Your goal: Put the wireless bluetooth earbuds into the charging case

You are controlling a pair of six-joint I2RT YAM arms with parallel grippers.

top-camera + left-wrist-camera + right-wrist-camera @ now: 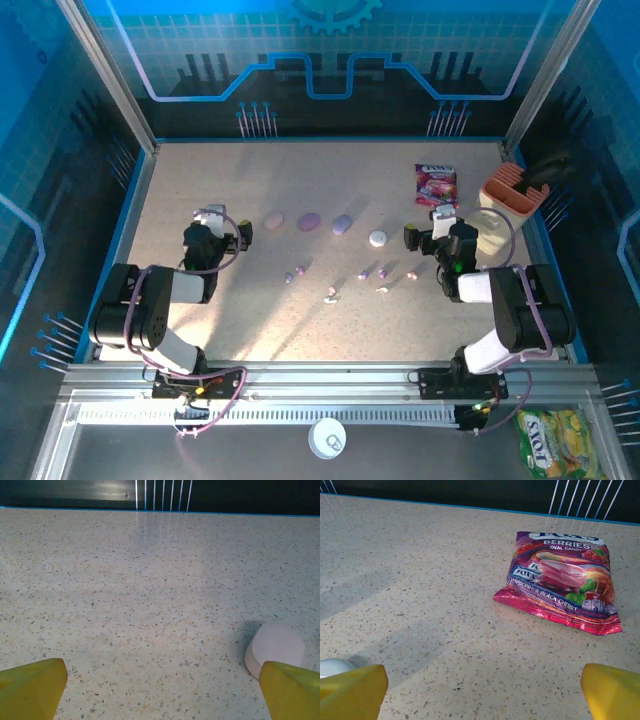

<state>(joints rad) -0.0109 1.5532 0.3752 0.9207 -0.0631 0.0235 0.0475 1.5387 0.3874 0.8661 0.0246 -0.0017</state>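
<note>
**Earbuds (331, 293) loose on the table, none picked up yet**

Position: several tiny purple, pink and white pieces lie in a loose band at the centre of the table (200, 180), between the two arms. Some sit apart from their neighbours, others in close pairs. Just beyond them is a row of pebble-shaped charging cases (309, 221): pink, purple, lavender, then white further right and slightly nearer. Cannot tell whether any lid is up.

Claws: left gripper (161, 675) has its jaws spread as wide as they go, empty, low over bare table. The pink case (277, 642) is just beside its right finger. Right gripper (482, 677) is likewise spread wide and empty, facing a candy bag (560, 580) at far right. The white case (330, 666) is at its left finger.

Handling (judgement): the buds look hard, smooth and very light, so a glancing finger would likely send one skating or rolling. Come straight down, straddle one bud and close across the widest part of its body. Start with an isolated bud. Breakage seems unlikely; slipping out of the pinch is the main risk. Bud orientation for seating is not readable at this size.
</note>
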